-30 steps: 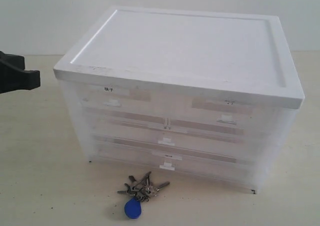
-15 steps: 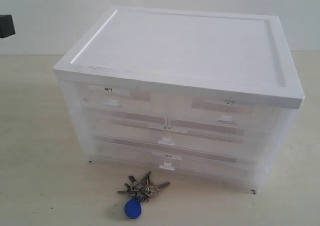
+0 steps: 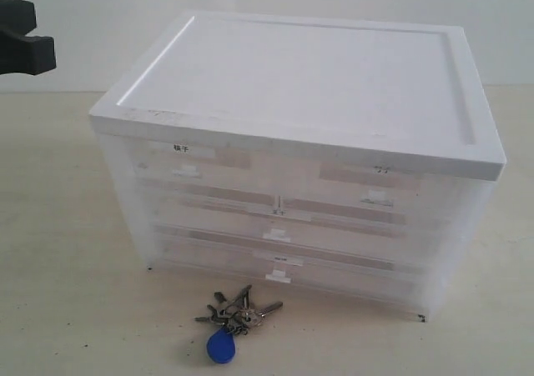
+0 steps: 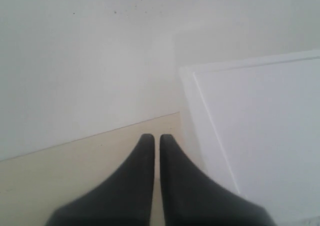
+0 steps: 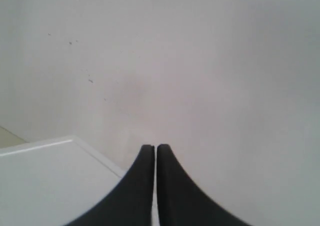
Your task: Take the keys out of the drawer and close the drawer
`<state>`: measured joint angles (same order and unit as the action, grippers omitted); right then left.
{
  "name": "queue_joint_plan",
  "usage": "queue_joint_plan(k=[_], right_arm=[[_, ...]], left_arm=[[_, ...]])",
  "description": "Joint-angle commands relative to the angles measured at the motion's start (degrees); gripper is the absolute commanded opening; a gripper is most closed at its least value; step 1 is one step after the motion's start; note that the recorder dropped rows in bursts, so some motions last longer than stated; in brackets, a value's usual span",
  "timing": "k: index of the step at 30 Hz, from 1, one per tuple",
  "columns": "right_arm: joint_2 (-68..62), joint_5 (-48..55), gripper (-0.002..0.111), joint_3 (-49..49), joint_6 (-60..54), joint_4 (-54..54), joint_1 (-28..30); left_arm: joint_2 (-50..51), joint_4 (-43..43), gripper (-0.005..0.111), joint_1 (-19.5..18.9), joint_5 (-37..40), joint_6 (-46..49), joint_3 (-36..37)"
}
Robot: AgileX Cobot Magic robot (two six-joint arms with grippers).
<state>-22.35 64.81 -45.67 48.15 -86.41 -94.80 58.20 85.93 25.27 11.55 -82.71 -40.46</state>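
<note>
keys [image 3: 232,319] before closed drawer [image 3: 380,188], exterior view only, wrist views, left tool [image 4: 156,138] and right tool [image 5: 152,148] both together

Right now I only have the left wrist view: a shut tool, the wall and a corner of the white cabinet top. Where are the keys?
Observer: The keys lie on the table in front of the cabinet, with the blue fob on the side away from it.
Operator: Is the drawer sticking out?
Observer: No. In the exterior view the drawer looks shut, and its tab handle is in line with the cabinet front.
Operator: Is the right tool holding anything?
Observer: No. The right tool is shut with nothing between its fingers.
</note>
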Motion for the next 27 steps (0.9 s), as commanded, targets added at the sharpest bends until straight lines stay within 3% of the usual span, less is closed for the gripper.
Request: queue_joint_plan(k=[1,4,6,11,13,16,19,22,25,27], right_arm=[[-0.14,-7.33,0.0,0.95,-3.01,-0.46,1.84],[0.37,-12.97,0.0,0.95,-3.97,2.54,4.79],[2.76,-25.88,0.0,0.95,-4.57,7.54,8.34],[8.66,-39.74,0.0,0.95,-5.1,15.64,21.1],[11.1,-44.51,0.0,0.95,-7.55,20.52,30.02],[15.44,-53.4,0.0,0.95,-9.72,26.22,50.34],[18.66,-53.71,0.0,0.95,-9.07,26.83,65.21],[19.95,-48.84,0.0,0.84,-8.01,30.61,75.76],[18.31,-41.51,0.0,0.97,-8.19,42.14,79.47],[13.9,-35.6,0.0,0.97,-18.2,52.43,79.3]], left_arm=[[-0.52,0.47,0.005,-0.1,-1.74,-0.13,-0.4],[-0.81,0.47,0.005,-0.1,-3.79,-0.13,-0.4],[-1.39,0.47,0.005,-0.1,-4.02,-0.13,-0.28],[-2.79,0.47,0.005,-0.1,-4.69,-0.13,-0.28],[-3.13,0.47,0.005,-0.1,-4.69,-0.13,-0.28],[-3.11,0.47,0.005,-0.1,-5.76,-0.82,-0.28],[-3.11,0.47,0.005,-0.1,-7.11,-1.29,-0.28],[-3.11,0.22,0.005,-0.1,-7.72,-1.5,-0.28],[-3.11,-0.06,0.005,-0.1,-9.06,-2.56,0.38],[-3.11,-0.06,0.005,-0.1,-10.1,-3.03,1.32]])
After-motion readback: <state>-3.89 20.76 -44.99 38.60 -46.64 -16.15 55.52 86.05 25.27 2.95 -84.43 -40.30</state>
